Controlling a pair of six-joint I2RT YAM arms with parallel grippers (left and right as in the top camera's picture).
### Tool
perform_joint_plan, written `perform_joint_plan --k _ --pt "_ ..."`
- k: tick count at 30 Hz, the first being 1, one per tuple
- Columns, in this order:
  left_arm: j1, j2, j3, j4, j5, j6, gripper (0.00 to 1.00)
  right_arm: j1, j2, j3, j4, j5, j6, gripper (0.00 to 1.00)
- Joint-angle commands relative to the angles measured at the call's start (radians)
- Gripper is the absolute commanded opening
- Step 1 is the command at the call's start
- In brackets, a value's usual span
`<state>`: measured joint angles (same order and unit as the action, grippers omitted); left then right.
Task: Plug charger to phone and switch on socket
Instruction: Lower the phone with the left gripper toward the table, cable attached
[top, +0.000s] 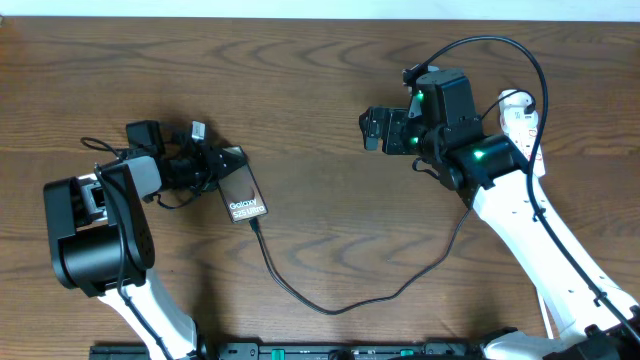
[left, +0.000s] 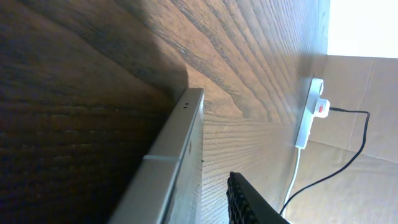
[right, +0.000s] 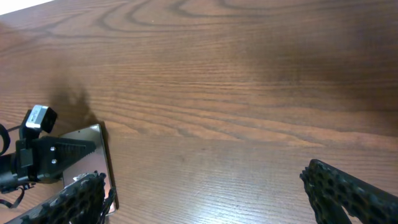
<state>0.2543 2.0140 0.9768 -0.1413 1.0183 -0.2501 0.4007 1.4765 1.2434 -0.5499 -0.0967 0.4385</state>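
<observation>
The phone (top: 243, 190) lies on the table with its "Galaxy S25 Ultra" text facing up. My left gripper (top: 212, 166) straddles its far end. In the left wrist view the phone's edge (left: 180, 140) is close, and a strip of table shows between it and my one visible finger (left: 249, 202), so the jaws are open. The charger cable (top: 330, 308) meets the phone's near end and loops off to the right. My right gripper (top: 375, 130) hovers wide open and empty (right: 202, 183). The phone also shows in the right wrist view (right: 93, 146). The white socket (top: 518, 112) is partly behind the right arm. Its red switch shows in the left wrist view (left: 321, 109).
The wooden table (top: 320, 60) spans most of the view. A cardboard wall (left: 367, 186) stands beyond the socket's side. The socket's white lead (left: 292, 180) and a thin black cable (left: 360, 137) run along there. The right arm's thick cable arcs above it (top: 500, 45).
</observation>
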Motion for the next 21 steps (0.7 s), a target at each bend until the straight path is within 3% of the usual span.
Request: perform_joint_plan --k 1,12,16,21 --pt "0.002 0.019 -0.007 -0.015 -0.123 0.014 0.32 0.007 -0.002 0.006 0.0 0.01 -0.014 0.99" --pt "0.002 0.019 -0.007 -0.098 -0.256 0.014 0.38 0.007 -0.002 0.006 -0.001 0.009 -0.014 0.99" --pt "0.002 0.019 -0.007 -0.129 -0.308 0.013 0.56 0.007 -0.002 0.006 -0.003 0.009 -0.014 0.99" --pt "0.002 0.019 -0.007 -0.17 -0.376 0.013 0.61 0.007 -0.002 0.006 -0.004 0.009 -0.014 0.99"
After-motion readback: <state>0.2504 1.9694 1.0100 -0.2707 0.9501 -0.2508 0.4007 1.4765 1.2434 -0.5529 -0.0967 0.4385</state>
